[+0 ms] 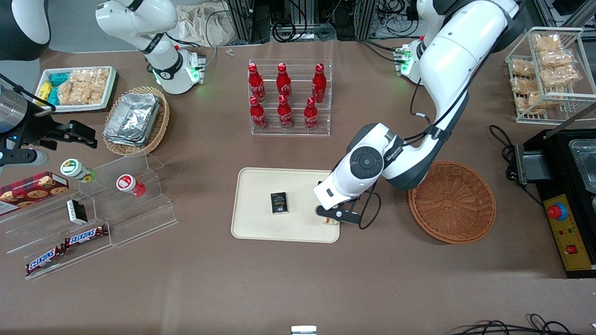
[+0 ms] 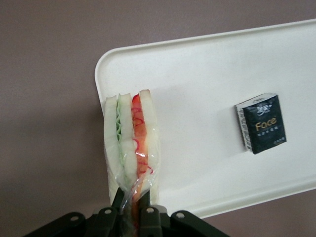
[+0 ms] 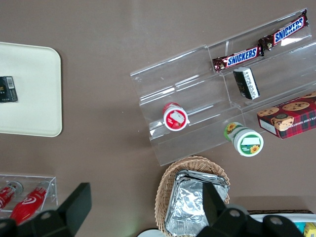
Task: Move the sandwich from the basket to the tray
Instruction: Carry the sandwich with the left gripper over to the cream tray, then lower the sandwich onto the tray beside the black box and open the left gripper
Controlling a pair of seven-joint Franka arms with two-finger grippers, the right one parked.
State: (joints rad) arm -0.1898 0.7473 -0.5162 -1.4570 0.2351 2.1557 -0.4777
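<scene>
The sandwich (image 2: 131, 148), a wrapped wedge of white bread with green and red filling, is pinched at its narrow end by my gripper (image 2: 131, 202), which is shut on it. It hangs over the edge of the cream tray (image 2: 207, 89), at the corner nearest the basket and the front camera. In the front view the gripper (image 1: 331, 217) is low over that tray (image 1: 260, 223) corner, and only a sliver of the sandwich (image 1: 331, 222) shows under it. The reddish-brown basket (image 1: 451, 202) stands beside the tray toward the working arm's end and holds nothing.
A small black packet (image 1: 279, 203) lies mid-tray. A clear rack of red cola bottles (image 1: 288, 100) stands farther from the camera. A stepped acrylic shelf (image 1: 93, 218) with snacks and a tan basket of foil containers (image 1: 135, 121) lie toward the parked arm's end. A black machine (image 1: 565, 186) stands beside the basket.
</scene>
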